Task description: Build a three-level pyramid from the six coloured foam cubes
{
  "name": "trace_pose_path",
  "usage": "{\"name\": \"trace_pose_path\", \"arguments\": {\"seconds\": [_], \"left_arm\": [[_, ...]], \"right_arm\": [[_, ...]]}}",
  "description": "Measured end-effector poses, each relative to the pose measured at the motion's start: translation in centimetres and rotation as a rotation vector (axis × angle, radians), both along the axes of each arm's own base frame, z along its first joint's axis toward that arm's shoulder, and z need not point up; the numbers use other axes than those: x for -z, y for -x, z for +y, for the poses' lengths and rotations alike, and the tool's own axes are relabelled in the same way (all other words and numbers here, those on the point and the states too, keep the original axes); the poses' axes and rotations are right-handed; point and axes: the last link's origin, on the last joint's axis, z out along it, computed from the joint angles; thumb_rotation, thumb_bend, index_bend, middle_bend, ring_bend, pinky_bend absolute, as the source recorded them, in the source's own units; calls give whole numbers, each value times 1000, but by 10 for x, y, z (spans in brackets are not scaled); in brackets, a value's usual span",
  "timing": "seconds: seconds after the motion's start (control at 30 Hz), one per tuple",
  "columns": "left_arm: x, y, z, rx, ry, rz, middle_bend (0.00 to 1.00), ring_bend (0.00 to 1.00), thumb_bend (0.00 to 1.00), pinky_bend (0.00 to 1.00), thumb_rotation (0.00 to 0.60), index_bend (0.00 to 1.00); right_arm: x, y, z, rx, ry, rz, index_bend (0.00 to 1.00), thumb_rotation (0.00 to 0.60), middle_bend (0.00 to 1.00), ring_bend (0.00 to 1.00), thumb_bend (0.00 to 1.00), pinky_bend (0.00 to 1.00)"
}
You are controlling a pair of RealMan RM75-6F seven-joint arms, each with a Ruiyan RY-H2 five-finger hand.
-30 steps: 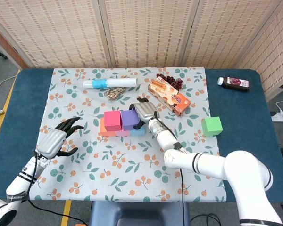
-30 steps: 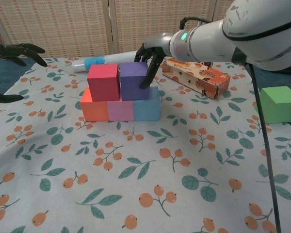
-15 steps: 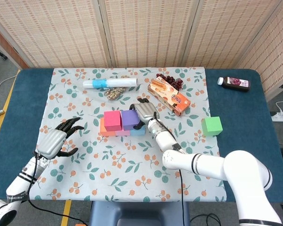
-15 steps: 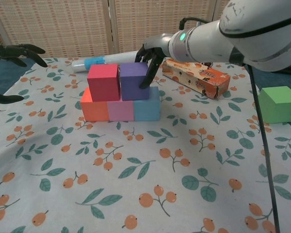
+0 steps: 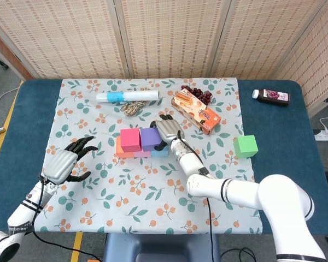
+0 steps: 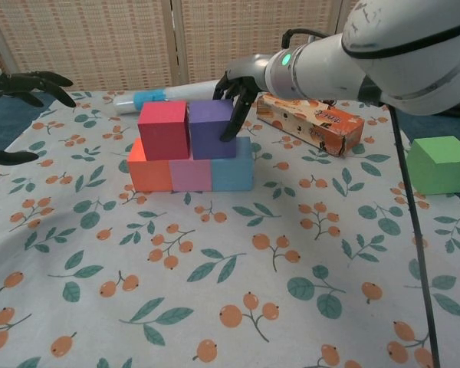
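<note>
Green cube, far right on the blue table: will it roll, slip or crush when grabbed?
The green cube sits flat on one face with square edges, so it probably won't roll. As foam it is likely light and may dent under tight fingers. Its matte surface suggests decent grip. It stands alone, so a push should just slide it.

2 white arms, silver-and-black hands

Both arms are glossy white tubes with black bands at the joints and thin black cables along them. The right hand (image 5: pixel 167 131) has a brushed silver back plate and black fingers (image 6: pixel 236 121); a small green light glows on its wrist in the chest view. The left hand (image 5: pixel 65 162), at the near left, has the same silver plate and black fingers (image 5: pixel 83 146), on a slimmer white forearm ringed in black.
</note>
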Motion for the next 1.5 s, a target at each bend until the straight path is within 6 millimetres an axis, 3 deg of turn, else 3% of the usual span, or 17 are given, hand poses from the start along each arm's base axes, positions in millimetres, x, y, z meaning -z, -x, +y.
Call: {"name": "trace_pose_path", "arguments": {"seconds": [0.4, 0.6, 0.9, 1.13, 1.33, 1.5], "left_arm": [[1, 3, 0, -3, 4, -3, 0, 0, 295, 146, 600, 200], [1, 3, 0, 0, 5, -1, 0, 0, 296, 146, 600, 200], [1, 1, 2, 8, 14, 14, 0, 0, 296, 135, 600, 199], [4, 0, 9, 14, 33, 52, 0, 0, 294, 124, 600, 210], [6, 8, 22, -8, 34, 104, 0, 0, 292, 92, 600, 230], [8, 13, 35, -46, 35, 117, 0, 0, 293, 75, 600, 242]], "right_arm": [[5, -2, 1, 4, 8, 6, 270, 600, 306, 37, 114, 0], [5, -1, 2, 8, 8, 5, 148, 600, 303, 4, 114, 0], [3, -1, 4, 7, 2, -1, 6, 600, 205, 0, 114, 0], [1, -1, 7, 3, -2, -2, 0, 600, 126, 0, 114, 0], [-17, 0, 11, -7, 12, -15, 0, 600, 93, 0, 114, 0], [-44, 7, 19, 1, 13, -65, 0, 600, 129, 0, 114, 0]]}}
